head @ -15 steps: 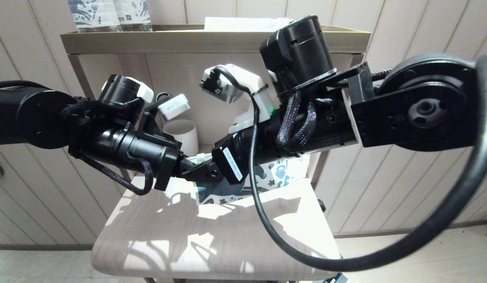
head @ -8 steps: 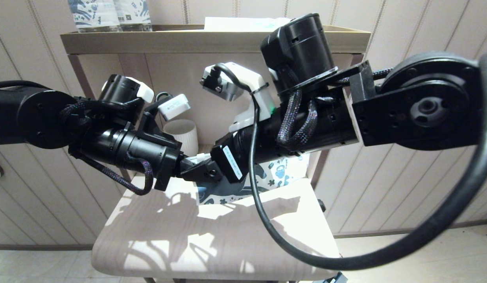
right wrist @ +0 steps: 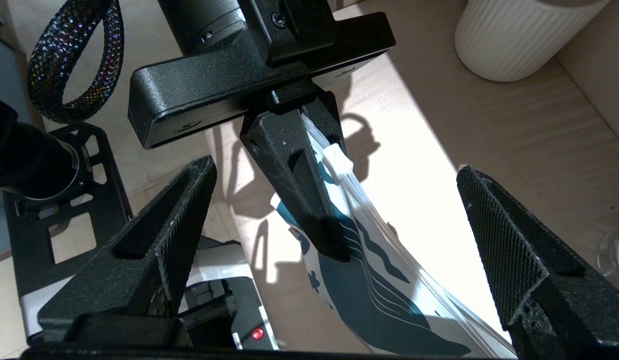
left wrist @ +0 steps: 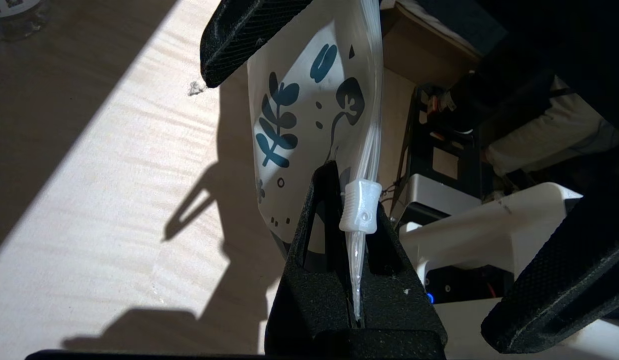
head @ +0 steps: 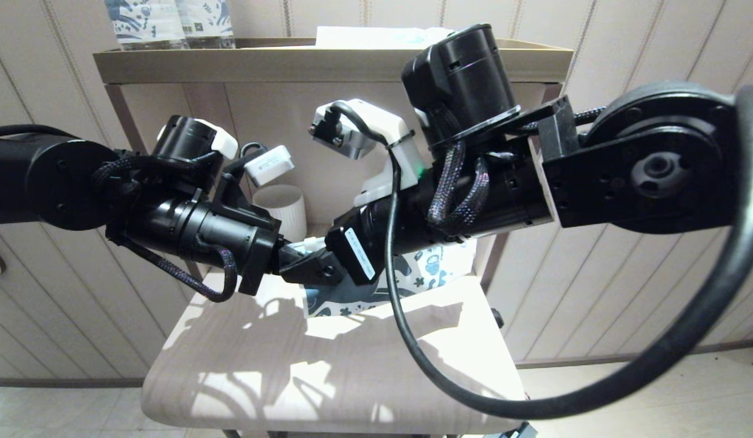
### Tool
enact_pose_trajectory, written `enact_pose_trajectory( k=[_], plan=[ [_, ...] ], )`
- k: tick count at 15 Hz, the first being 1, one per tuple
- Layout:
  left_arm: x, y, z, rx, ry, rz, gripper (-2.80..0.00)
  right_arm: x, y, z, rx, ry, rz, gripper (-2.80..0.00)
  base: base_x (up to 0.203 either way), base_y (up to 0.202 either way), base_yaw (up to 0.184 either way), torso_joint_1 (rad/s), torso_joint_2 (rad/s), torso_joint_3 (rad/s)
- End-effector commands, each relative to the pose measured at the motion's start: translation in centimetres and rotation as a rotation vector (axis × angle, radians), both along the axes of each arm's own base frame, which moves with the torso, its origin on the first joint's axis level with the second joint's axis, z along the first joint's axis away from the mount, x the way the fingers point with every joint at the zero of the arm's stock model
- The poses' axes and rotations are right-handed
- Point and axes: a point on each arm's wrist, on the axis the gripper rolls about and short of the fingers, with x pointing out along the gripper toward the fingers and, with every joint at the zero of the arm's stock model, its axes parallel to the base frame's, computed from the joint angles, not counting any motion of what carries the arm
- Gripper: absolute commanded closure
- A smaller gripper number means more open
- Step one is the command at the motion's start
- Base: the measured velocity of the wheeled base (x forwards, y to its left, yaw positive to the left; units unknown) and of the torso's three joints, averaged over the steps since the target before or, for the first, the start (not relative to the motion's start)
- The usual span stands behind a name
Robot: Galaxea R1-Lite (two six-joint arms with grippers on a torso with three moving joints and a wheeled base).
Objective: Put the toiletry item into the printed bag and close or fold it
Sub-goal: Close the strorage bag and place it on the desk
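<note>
**Count of things in view**

Printed bag (head: 413,277): one, white with teal print, seen in all three views. Its clear top strip carries one white slider clip (left wrist: 360,206).

Grippers: two. The left gripper (left wrist: 357,280) has its fingers pinched on the bag's clear strip just behind the slider. The right gripper (right wrist: 334,235) has two fingers spread wide, one on each side of the bag.

Horse-printed bottles (head: 170,21): two, side by side on the shelf top.

Ribbed white cup (head: 282,210): one, on the surface behind the arms.

White packet (head: 376,36) on the shelf: one.

Seat-like striped surface (head: 328,371): one.
</note>
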Motion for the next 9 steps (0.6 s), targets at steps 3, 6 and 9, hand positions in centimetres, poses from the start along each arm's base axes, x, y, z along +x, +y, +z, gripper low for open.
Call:
enact_pose_trajectory(
  k=[3,6,9],
  plan=[
    [0.04,-0.02,-0.14,-0.001,0.007,-0.004,0.00,0.08,0.13,-0.20,-0.004,0.007,0.003,0.00,0.000,0.000,0.000,0.000,0.00,0.000],
    [0.04,-0.02,-0.11,-0.002,0.005,-0.006,0.00,0.14,0.31,-0.02,0.008,0.007,0.016,0.00,0.000,0.000,0.000,0.000,0.00,0.000],
    [0.03,-0.01,-0.09,-0.002,0.003,-0.005,0.00,0.14,0.33,0.05,0.018,0.018,0.033,0.00,0.000,0.000,0.000,0.000,0.00,0.000]
  ],
)
